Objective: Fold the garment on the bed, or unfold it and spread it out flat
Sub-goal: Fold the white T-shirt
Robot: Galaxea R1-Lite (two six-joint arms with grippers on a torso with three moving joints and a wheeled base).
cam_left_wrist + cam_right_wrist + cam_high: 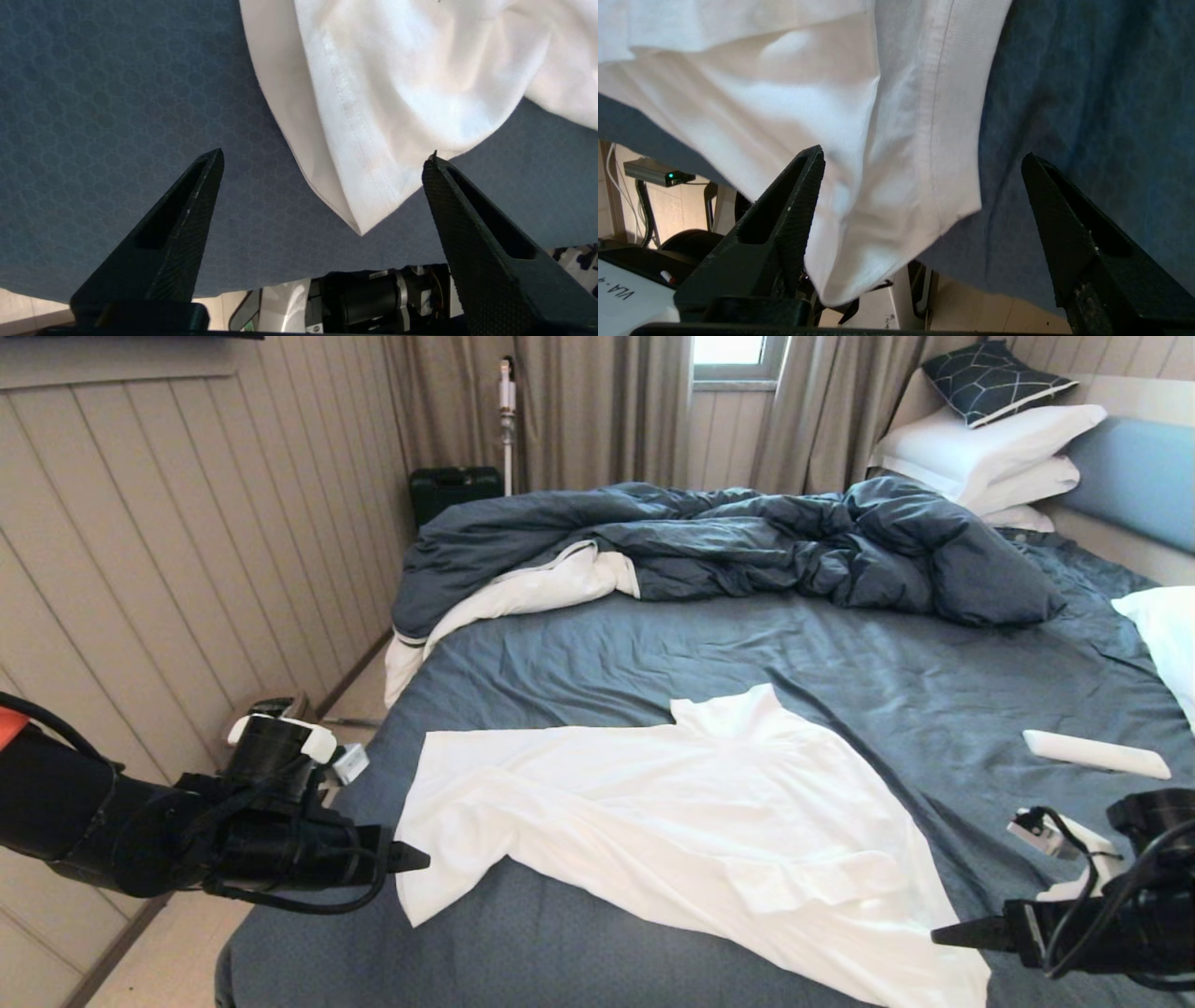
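The white garment point(672, 821) lies spread on the near half of the bed point(840, 663), its neck piece pointing toward the duvet and its hem toward me, with loose folds across the near side. My left gripper point(425, 859) hovers at the shirt's near left corner point(359, 219); its jaws stand wide open, the corner lying loose between them. My right gripper point(938, 936) is at the near right corner point(878, 224), also open, the cloth hanging free between its fingers over the bed's edge.
A rumpled dark blue duvet point(747, 541) with white lining fills the far half. White pillows point(990, 448) stack at the blue headboard, another point(1167, 635) at the right. A white remote-like bar point(1097, 753) lies on the sheet. A panelled wall point(187, 569) runs along the left.
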